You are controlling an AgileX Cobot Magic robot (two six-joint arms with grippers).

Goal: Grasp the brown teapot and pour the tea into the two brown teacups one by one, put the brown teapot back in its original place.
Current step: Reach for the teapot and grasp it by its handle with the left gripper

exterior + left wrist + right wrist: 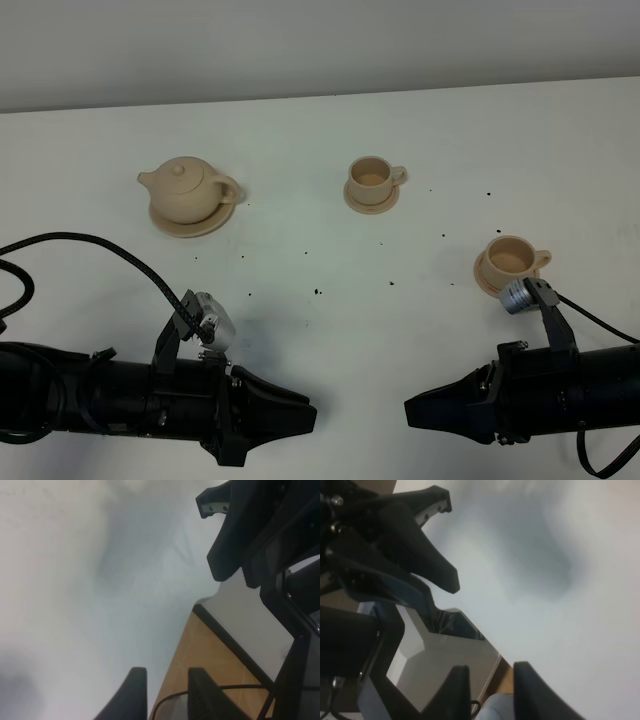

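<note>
the brown teapot (pixel 188 188), squat and pale tan with its knobbed lid on, stands on its wide saucer (pixel 200 227), well beyond the left claw (pixel 308 415). the farther teacup (pixel 372 178) sits far beyond both claws. the nearer teacup (pixel 510 258) sits just beyond the wrist of the right claw (pixel 412 412). dark specks (pixel 318 292) dot the white table (pixel 330 345) in between. both arms lie low, tips facing each other. both claws are released, fingers parted on nothing.

The pale tan brown teapot (pixel 187 186) sat upright, lidded, on its wide saucer (pixel 192 227) at ten o'clock, spout toward nine. The near teacup (pixel 510 258) and the far teacup (pixel 371 178) stood on saucers at three and one.
</note>
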